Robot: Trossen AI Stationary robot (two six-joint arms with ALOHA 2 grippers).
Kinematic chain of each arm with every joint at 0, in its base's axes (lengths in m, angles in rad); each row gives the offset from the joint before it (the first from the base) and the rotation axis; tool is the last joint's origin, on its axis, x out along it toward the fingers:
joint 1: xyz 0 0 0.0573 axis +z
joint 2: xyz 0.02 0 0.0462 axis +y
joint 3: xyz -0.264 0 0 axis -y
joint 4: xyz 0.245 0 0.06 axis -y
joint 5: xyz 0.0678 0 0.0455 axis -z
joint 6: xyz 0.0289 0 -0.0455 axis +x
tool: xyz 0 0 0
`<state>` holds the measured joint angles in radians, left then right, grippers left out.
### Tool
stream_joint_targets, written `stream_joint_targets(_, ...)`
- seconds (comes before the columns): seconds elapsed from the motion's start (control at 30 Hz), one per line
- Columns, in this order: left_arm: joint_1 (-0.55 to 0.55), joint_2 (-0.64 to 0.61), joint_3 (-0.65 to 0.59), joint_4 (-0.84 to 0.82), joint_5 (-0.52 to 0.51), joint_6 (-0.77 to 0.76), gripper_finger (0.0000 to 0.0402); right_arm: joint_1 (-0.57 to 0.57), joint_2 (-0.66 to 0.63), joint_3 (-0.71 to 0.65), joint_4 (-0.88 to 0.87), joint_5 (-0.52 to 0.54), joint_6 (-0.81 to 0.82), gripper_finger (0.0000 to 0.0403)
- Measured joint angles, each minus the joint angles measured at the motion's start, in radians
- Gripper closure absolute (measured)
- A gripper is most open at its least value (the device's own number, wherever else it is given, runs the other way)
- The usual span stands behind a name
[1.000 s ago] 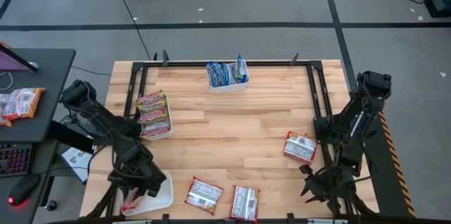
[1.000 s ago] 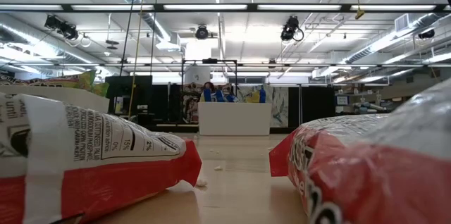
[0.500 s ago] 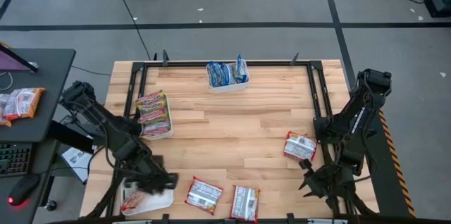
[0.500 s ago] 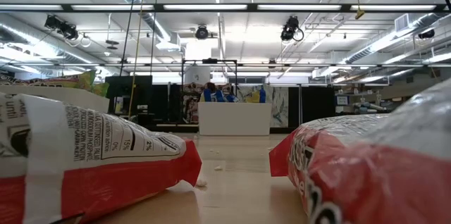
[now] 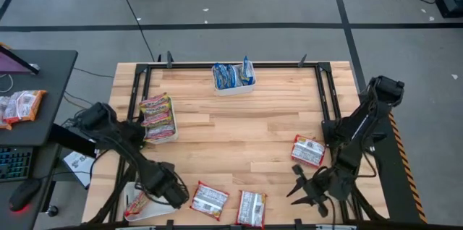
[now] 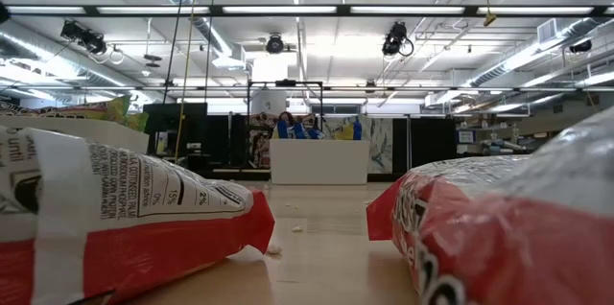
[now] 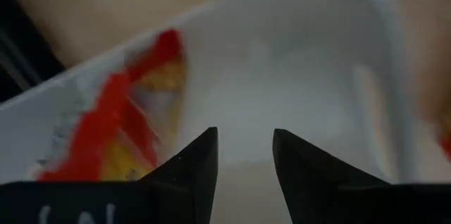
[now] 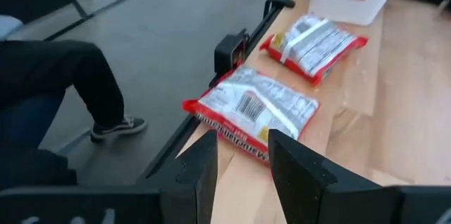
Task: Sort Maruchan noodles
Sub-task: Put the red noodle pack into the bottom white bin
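Three red-white noodle packets lie flat on the table: one at the right and two by the near edge. A white tray at the near left holds a red packet. My left gripper is open and empty over that tray's right end; its wrist view shows the tray floor and the red packet. My right gripper is open and empty near the near edge, pointing at the two near packets.
A far tray holds blue packets, and a left tray holds green-yellow and red ones. A black frame rail borders the table. A person's leg and shoe stand off the near edge. Two near packets fill the low view.
My left gripper has moved toward the table's right edge, from over the near-left tray's middle to its right end; the red packet stays in the tray. My right gripper has moved toward the table's left edge along the near edge, closer to the two near packets.
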<state>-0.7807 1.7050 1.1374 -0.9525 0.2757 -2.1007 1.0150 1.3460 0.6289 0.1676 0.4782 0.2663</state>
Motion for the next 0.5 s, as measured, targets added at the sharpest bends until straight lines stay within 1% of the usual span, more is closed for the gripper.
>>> stream_joint_targets(0.1, -0.028, 0.029, 0.001, -0.122, -0.008, -0.018, 0.026, -0.004, 0.047, 0.0, 0.037, -0.008, 0.001, 0.0271)
stream_joint_targets(0.17, -0.047, 0.045, 0.0, -0.182, -0.034, -0.043, 0.026, 0.002, 0.077, 0.0, 0.076, -0.032, 0.001, 0.0271)
stream_joint_targets(0.27, -0.075, 0.063, 0.001, -0.202, -0.111, -0.078, 0.0261, 0.011, 0.121, 0.0, 0.125, -0.061, 0.018, 0.0271)
stream_joint_targets(0.33, -0.099, 0.064, 0.001, -0.205, -0.124, -0.097, 0.0261, 0.017, 0.143, 0.0, 0.14, -0.07, 0.037, 0.0271)
stream_joint_targets(0.37, -0.113, 0.064, 0.001, -0.21, -0.102, -0.117, 0.0261, 0.02, 0.151, 0.0, 0.14, -0.072, 0.051, 0.0271)
stream_joint_targets(0.4, -0.129, 0.064, 0.001, -0.215, -0.06, -0.139, 0.0261, 0.024, 0.159, 0.0, 0.14, -0.076, 0.065, 0.0271)
stream_joint_targets(0.5, -0.187, 0.064, 0.001, -0.209, 0.104, -0.205, 0.0261, 0.039, 0.174, 0.0, 0.138, -0.081, 0.095, 0.0271)
